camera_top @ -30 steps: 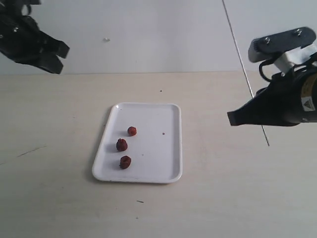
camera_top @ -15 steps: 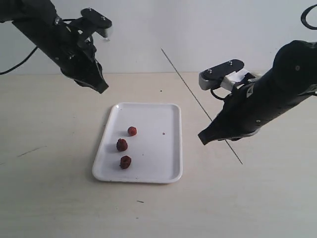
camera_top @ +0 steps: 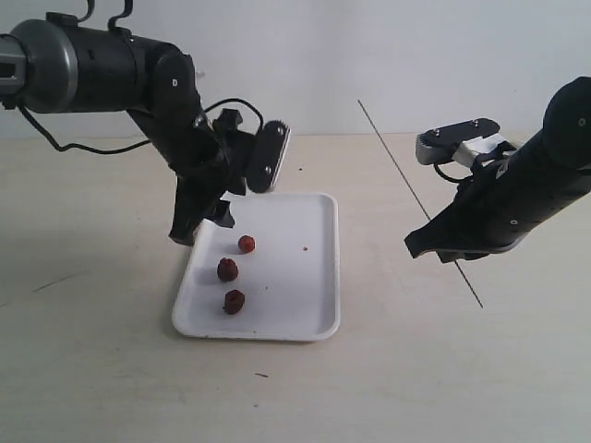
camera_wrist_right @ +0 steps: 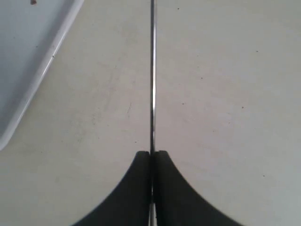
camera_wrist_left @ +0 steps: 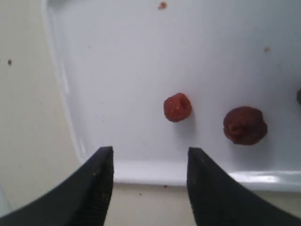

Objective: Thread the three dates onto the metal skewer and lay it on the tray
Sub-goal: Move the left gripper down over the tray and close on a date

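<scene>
Tray (camera_top: 309,286) position: flat on the light surface (camera_top: 111,369), near the centre of the exterior view. The three dates (camera_top: 227,269) lay loose in a row along the tray's left half, apart from one another and not threaded. A red crumb (camera_top: 306,248) lay on the tray to the right of the row.

The left hand (camera_top: 201,227) was set wide, its two fingers (camera_wrist_left: 96,179) well apart and holding nothing. It hung over the tray's left rim beside the far end of the row. In the left wrist view the farthest date (camera_wrist_left: 178,107) lay ahead of the gap between the fingers, not inside it. Contact with the tray had not been made.

The right hand (camera_top: 413,247) was pressed tight on the metal skewer (camera_top: 397,165), to the right of the tray and clear of it. In the exterior view the skewer ran diagonally, from upper left above the hand to lower right below it. In the right wrist view it projected straight out from the closed fingertips over bare surface beside the tray's edge.
</scene>
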You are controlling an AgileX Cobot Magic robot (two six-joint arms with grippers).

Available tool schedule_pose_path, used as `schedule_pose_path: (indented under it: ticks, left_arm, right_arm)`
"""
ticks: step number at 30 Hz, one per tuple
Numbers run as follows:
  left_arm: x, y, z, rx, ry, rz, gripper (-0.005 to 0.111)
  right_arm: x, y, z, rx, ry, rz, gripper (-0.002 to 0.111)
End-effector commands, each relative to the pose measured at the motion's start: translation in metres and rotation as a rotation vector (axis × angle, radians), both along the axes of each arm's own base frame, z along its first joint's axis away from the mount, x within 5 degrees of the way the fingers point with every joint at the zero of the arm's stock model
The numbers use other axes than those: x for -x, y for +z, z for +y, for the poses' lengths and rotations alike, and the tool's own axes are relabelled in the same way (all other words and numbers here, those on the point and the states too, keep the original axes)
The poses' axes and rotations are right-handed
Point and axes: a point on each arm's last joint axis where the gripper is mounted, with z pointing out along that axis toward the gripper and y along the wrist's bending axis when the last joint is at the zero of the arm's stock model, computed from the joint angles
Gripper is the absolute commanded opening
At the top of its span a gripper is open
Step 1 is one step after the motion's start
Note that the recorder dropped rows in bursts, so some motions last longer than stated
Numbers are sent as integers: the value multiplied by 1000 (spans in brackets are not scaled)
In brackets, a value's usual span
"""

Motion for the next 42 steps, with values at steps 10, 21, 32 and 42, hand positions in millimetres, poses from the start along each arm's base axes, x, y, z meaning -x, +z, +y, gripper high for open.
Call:
schedule_pose_path:
  ticks: [10, 21, 32, 42]
  left_arm:
    - [-9, -23, -11, -96, -302, -132, 50]
    - [-6, -29, -9, -164, -428, -105, 50]
    - [-9, -47, -11, -248, -655, -155, 50]
    - [-13, -67, -13, -251, -659, -152, 50]
  right_arm:
    - [-3, 4, -2, -1, 1, -22, 0]
    - [-3, 4, -2, -1, 1, -24, 0]
    - [-3, 4, -2, -1, 1, -26, 0]
    - [-4, 4, -2, 1, 1, -32, 0]
